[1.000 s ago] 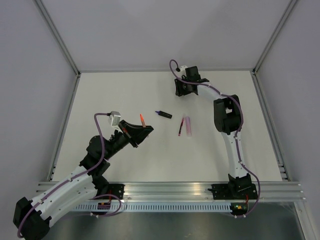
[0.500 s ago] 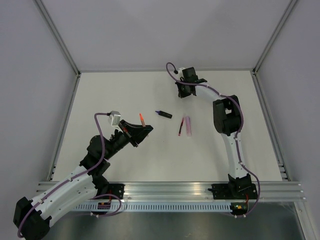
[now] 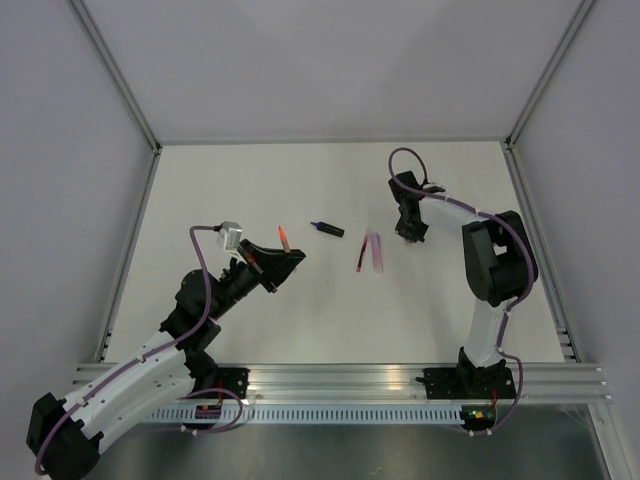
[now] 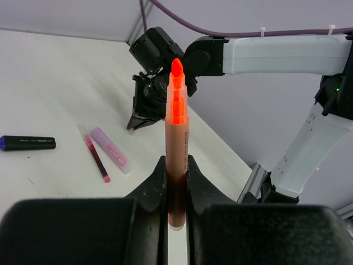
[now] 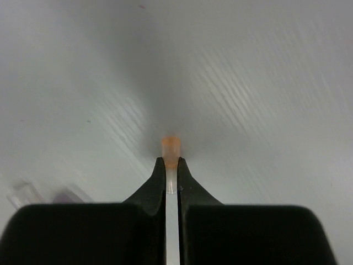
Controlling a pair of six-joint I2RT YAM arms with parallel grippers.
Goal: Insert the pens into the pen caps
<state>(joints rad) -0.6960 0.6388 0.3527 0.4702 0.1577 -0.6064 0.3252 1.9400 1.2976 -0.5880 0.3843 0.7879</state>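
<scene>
Pinching pen and cap, both hands are still well apart.
The left hand (image 4: 176, 165) is clamping the orange-pink pen (image 4: 176, 116) low on its barrel, bare tip pointing up so a cap can slide on. The right hand (image 5: 171, 163) is squeezing a tiny orange-tinted cap (image 5: 171, 144) at its fingertips, close over the bench (image 3: 250, 180). Out there the dark pen (image 3: 327, 229) and light purple pen (image 3: 377, 252) are lying apart, waiting.

- A thick pen (image 3: 327, 229) lies near the middle of the table (image 3: 200, 190).
- Right of it, a slim pen (image 3: 360, 258) and a light purple pen lie side by side, the purple one rightmost.
- The left gripper (image 3: 292, 258), left of the thick pen, has an upright pen (image 3: 283, 237) in it.
- The right gripper (image 3: 406, 234), just right of the light purple pen, has a small cap (image 5: 171, 144) in it.
</scene>
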